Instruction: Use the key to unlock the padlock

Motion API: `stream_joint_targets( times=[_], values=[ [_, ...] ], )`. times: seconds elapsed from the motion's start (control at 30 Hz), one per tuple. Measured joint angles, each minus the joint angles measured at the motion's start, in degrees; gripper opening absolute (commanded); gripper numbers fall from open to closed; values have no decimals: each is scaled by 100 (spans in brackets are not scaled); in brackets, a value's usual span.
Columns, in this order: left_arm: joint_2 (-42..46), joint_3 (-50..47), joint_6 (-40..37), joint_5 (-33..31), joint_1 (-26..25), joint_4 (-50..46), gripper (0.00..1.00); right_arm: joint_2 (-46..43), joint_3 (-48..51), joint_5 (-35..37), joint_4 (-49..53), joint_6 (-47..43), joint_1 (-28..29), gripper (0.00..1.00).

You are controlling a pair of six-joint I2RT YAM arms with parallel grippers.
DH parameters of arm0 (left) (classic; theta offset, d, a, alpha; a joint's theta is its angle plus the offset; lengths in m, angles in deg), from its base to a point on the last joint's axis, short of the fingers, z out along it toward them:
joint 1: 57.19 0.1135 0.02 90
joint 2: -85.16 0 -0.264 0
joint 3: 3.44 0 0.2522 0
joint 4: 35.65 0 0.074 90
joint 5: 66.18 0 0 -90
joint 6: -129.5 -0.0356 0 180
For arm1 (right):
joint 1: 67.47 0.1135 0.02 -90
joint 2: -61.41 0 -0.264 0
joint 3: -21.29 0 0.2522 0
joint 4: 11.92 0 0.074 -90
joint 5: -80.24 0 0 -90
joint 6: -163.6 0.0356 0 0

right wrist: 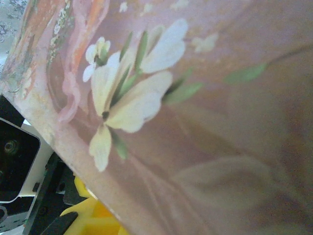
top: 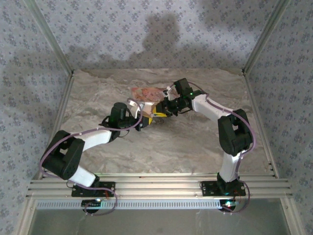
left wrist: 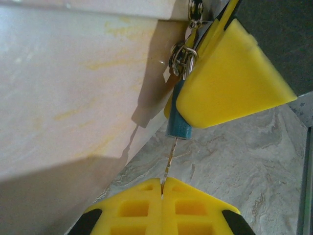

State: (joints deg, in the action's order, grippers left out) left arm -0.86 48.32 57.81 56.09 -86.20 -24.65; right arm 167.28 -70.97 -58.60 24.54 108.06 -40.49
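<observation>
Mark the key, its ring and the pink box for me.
key (left wrist: 177,121), left wrist view, on its blue head.
key ring (left wrist: 182,57), left wrist view, on the metal loops.
pink box (right wrist: 220,122), right wrist view, on the illustrated face.

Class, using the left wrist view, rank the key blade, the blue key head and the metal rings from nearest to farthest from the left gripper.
1. Key blade: its tip meets the shut left gripper, bottom centre.
2. Blue key head: just above the blade, mid-frame.
3. Metal rings: highest, near the top edge.
</observation>
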Motion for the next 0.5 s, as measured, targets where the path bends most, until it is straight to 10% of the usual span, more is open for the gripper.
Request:
stream_joint_targets(
  times=[0.5],
  values=[
    [0, 227, 0, -197, -24, -452, 0, 0, -31, 138, 111, -129, 15, 0]
  ],
)
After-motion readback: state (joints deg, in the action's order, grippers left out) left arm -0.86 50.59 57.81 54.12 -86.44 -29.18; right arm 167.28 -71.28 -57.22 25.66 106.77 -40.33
